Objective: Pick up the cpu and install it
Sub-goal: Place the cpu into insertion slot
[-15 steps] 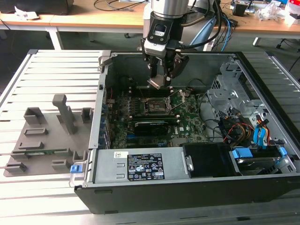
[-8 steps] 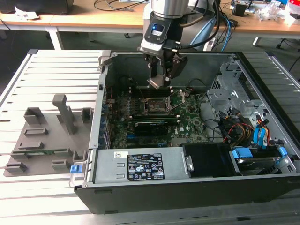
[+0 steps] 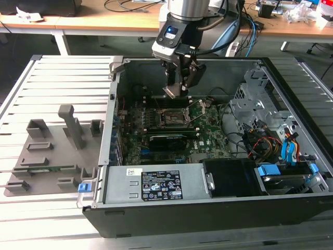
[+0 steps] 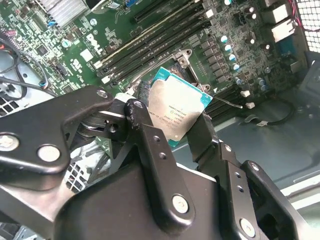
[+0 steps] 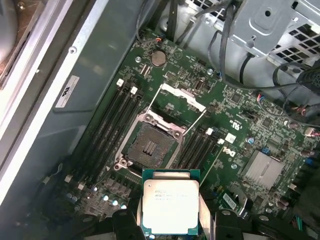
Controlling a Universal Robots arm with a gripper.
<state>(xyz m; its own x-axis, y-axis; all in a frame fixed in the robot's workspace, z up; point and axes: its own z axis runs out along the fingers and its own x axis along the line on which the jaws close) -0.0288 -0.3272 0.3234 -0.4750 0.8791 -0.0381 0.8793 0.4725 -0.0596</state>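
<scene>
Tool (image 4: 172, 116): its black fingers (image 4: 146, 127) are clamped on two opposite edges of the cpu. In the exterior view it hangs inside the open computer case, above the board.
Cpu (image 4: 178, 106): gripped in the tool and off the board. Its pale metal top and thin green rim face both wrist views. In the first wrist view (image 5: 170, 202) it sits near the socket and apart from it.
Socket (image 5: 150, 145): a dark square, uncovered, with its metal frame (image 5: 182, 97) swung up and open.
Memory slots (image 5: 112, 125): long dark rows flank the socket on both sides.
Motherboard (image 5: 235, 150): green, lying flat on the floor of the case.
Computer case (image 3: 208, 219): black with its side open upward, resting on the table.
Holder tray (image 3: 52, 156): grey plastic with raised blocks, just beside the case at the exterior view's left.
Table (image 3: 52, 78): slatted pale metal, carrying the case and the tray.
</scene>
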